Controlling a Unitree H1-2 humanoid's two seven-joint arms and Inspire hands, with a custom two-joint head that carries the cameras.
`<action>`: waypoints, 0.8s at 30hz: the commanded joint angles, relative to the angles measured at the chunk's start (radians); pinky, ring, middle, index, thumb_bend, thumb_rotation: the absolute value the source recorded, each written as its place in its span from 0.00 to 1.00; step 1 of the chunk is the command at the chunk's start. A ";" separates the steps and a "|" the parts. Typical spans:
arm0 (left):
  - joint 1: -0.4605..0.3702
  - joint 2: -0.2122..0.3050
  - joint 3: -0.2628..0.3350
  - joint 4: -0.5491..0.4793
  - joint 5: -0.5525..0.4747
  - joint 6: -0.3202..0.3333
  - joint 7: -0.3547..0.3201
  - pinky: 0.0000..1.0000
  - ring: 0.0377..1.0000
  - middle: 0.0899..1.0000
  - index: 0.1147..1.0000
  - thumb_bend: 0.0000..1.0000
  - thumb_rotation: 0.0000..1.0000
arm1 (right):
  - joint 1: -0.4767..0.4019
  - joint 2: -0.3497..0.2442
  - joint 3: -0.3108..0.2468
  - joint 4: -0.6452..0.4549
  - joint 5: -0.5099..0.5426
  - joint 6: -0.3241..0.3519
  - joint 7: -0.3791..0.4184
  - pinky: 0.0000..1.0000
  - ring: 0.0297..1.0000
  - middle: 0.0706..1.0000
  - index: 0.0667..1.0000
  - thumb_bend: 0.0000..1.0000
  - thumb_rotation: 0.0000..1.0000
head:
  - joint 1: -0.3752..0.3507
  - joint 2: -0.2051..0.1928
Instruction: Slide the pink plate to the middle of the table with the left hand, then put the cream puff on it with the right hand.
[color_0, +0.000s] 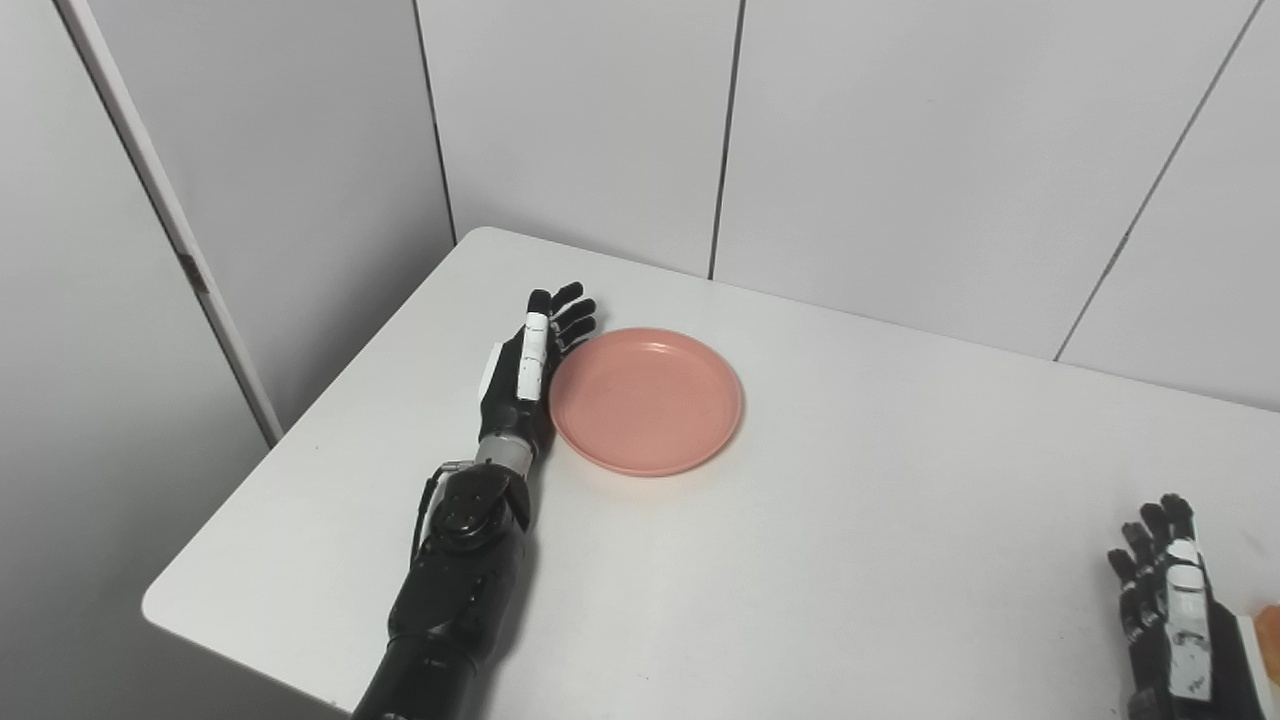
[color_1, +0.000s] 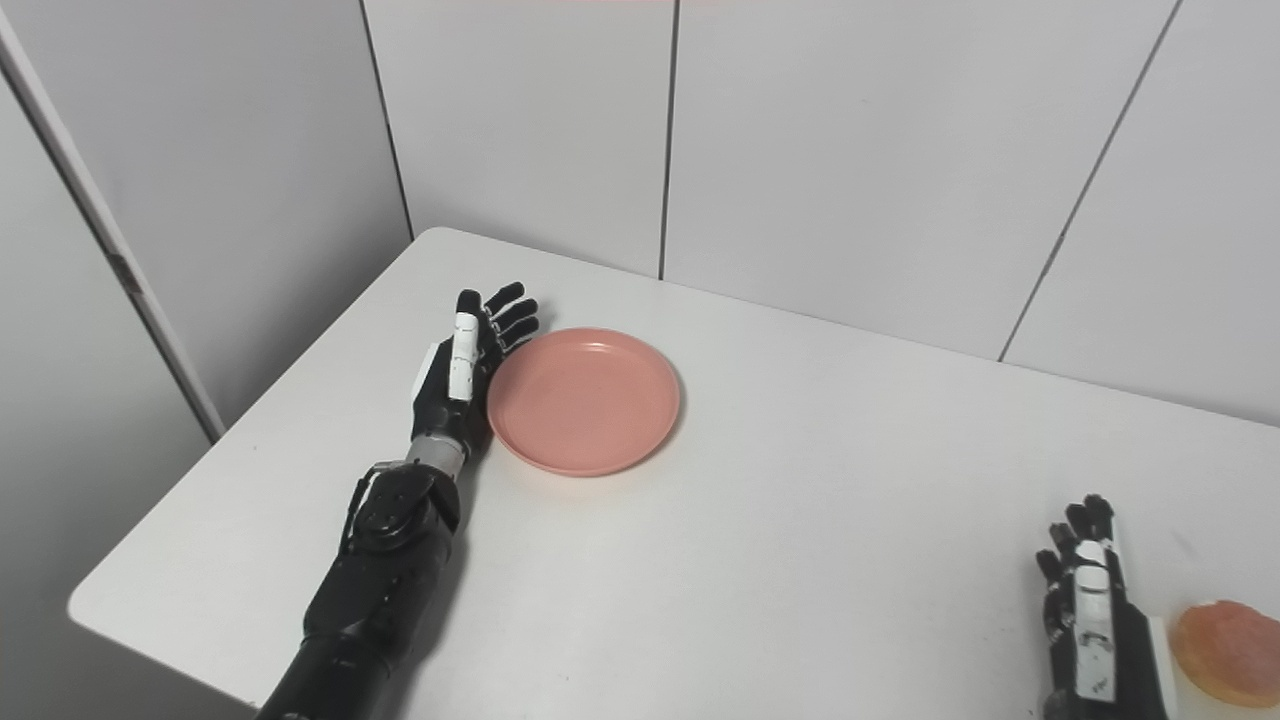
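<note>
The pink plate (color_0: 645, 398) lies flat on the left half of the white table (color_0: 850, 520). My left hand (color_0: 530, 365) stands on edge against the plate's left rim, fingers stretched out and open, holding nothing. The cream puff (color_1: 1228, 652), round and golden-orange, sits on the right part of the table. Just to its left rests my right hand (color_1: 1090, 620), fingers straight and apart, open, and whether it touches the puff I cannot tell. In the left eye view only a sliver of the cream puff (color_0: 1270, 640) shows at the frame's right edge.
Grey wall panels (color_0: 860, 150) stand close behind the table's far edge. The table's rounded left corner (color_0: 165, 610) and near-left edge lie beside my left forearm (color_0: 455, 590). Bare white tabletop stretches between the plate and my right hand.
</note>
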 joint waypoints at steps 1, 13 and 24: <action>0.000 -0.008 -0.013 -0.025 0.008 0.011 -0.016 0.83 0.84 0.81 0.77 0.91 0.97 | 0.028 0.001 0.009 0.074 -0.027 -0.085 0.006 1.00 1.00 1.00 1.00 0.42 0.91 | -0.009 0.004; 0.032 -0.034 -0.071 -0.099 0.028 0.071 -0.044 0.80 0.84 0.81 0.78 0.90 0.99 | 0.012 0.024 0.023 0.124 -0.066 -0.159 0.005 1.00 1.00 1.00 1.00 0.52 0.93 | -0.183 0.063; 0.076 -0.026 -0.117 -0.184 0.015 0.151 -0.113 0.84 0.85 0.82 0.78 0.85 0.99 | 0.009 0.086 0.057 0.076 -0.129 -0.107 -0.059 1.00 1.00 1.00 1.00 0.50 0.89 | -0.406 0.115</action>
